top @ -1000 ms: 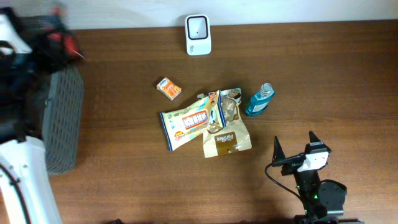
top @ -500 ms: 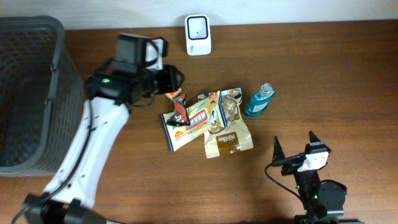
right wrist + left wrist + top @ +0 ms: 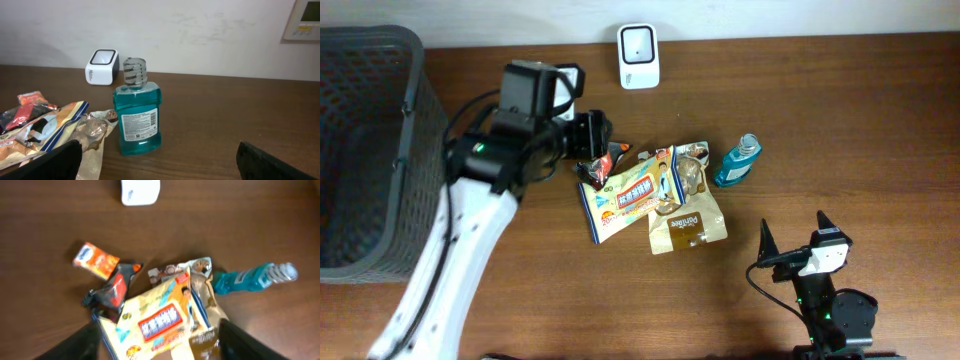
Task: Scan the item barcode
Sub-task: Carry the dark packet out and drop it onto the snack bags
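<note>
The left jaws are released and grip nothing. In the left wrist view their two fingers (image 3: 82, 342) sit at the lower corners, well apart, with the goods lying on the counter (image 3: 840, 120) below them. From overhead, the white left arm (image 3: 450, 250) reaches in from the near left, and its head hangs over the upper left edge of the pile.

A red-and-black packet (image 3: 114, 287) lies flat there. It is just beside a small orange box (image 3: 96, 260) and touches the upper left corner of a yellow snack bag (image 3: 625, 198). To the right of the bag is the clear window of a brown pouch. The pouch (image 3: 685, 228) lies nearer the front edge, partly under the bag.

A teal bottle (image 3: 137, 117) stands upright just to the right of the pile, its printed label facing the right wrist camera. The white scanner (image 3: 638, 55) stands at the far edge of the counter against the wall, well apart from the packet. A dark mesh basket (image 3: 370, 150) fills the left end of the counter.

The right jaws are also spread wide and empty, their fingers (image 3: 45, 162) at the lower corners of the right wrist view. The right arm (image 3: 830, 300) sits at the near right, well clear of the pile.
</note>
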Tool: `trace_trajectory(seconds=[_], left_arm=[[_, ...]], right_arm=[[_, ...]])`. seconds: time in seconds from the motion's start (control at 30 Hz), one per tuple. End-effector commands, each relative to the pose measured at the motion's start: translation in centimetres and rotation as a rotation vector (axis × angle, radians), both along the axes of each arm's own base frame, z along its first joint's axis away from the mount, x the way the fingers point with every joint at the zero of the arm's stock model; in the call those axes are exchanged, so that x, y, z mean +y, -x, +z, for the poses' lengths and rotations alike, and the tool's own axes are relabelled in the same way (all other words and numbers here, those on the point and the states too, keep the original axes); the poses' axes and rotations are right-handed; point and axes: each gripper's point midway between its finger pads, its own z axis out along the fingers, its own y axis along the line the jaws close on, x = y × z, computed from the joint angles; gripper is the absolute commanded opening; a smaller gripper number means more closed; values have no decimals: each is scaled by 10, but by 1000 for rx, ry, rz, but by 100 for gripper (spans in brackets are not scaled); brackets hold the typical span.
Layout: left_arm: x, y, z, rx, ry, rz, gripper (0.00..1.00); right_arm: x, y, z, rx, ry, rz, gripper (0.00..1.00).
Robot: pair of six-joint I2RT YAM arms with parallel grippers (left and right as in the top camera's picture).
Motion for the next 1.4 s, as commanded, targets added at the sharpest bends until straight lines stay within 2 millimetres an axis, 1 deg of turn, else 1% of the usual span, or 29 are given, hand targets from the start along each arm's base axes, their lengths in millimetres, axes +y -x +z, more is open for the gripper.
trace_trajectory(seconds=[0.0, 0.1, 0.13, 0.17, 0.3, 0.37, 0.43, 0.53, 0.77, 1.37], left_arm=[[17, 33, 36, -64, -28, 6, 86], [30, 58, 47, -64, -53, 28, 99], [39, 72, 49, -57, -75, 46, 99], [43, 80, 50, -50, -84, 51, 99], [52, 110, 49, -4, -97, 48, 99], [55, 120, 46, 25, -105, 46, 99], [57, 132, 38, 76, -116, 39, 99], [60, 142, 31, 127, -133, 37, 99], [61, 145, 29, 138, -137, 37, 99], [59, 136, 34, 100, -126, 38, 99]], right_arm=[[-1, 0, -4, 5, 0, -5, 98], [-1, 0, -4, 5, 0, -5, 98], [-1, 0, -4, 5, 0, -5, 98], [-1, 0, -4, 5, 0, -5, 98], [-1, 0, -4, 5, 0, -5, 98], [-1, 0, -4, 5, 0, -5, 98], [-1, 0, -4, 5, 0, -5, 98], [-1, 0, -4, 5, 0, -5, 98], [-1, 0, -4, 5, 0, -5, 98], [-1, 0, -4, 5, 0, -5, 98]])
